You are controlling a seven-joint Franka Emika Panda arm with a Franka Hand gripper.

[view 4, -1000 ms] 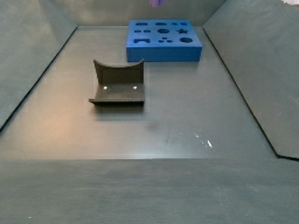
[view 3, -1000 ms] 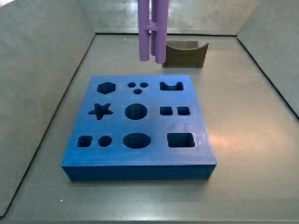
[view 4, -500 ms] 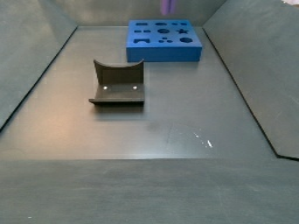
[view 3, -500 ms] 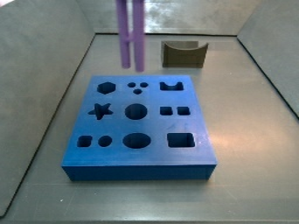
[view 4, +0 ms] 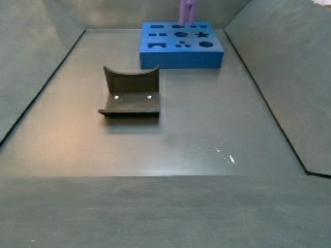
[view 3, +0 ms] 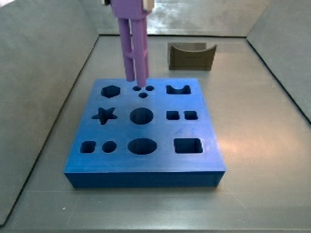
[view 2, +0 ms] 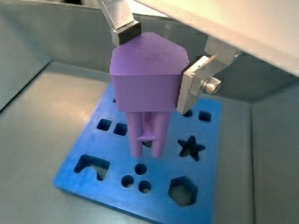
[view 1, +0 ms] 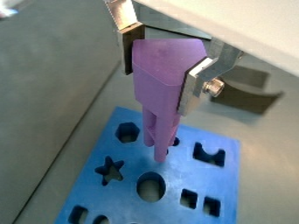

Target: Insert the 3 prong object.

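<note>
We see the tall lilac-purple plastic 3 prong object (view 3: 131, 41) upright, clamped in our gripper (view 1: 167, 64), its rod tips just above the three small round holes (view 3: 144, 89) of the blue block (view 3: 145, 173).

Grey bench (view 4: 195, 145) with raised grey walls around it. Blue block (view 3: 144, 135) with shaped holes lies flat on the bench, also visible in both wrist views (view 1: 163, 188). Olive-brown notched block (view 4: 131, 92) lies on the bench, well apart from the blue block. Tool (view 1: 166, 66) hangs above the blue block, off the bench.
</note>
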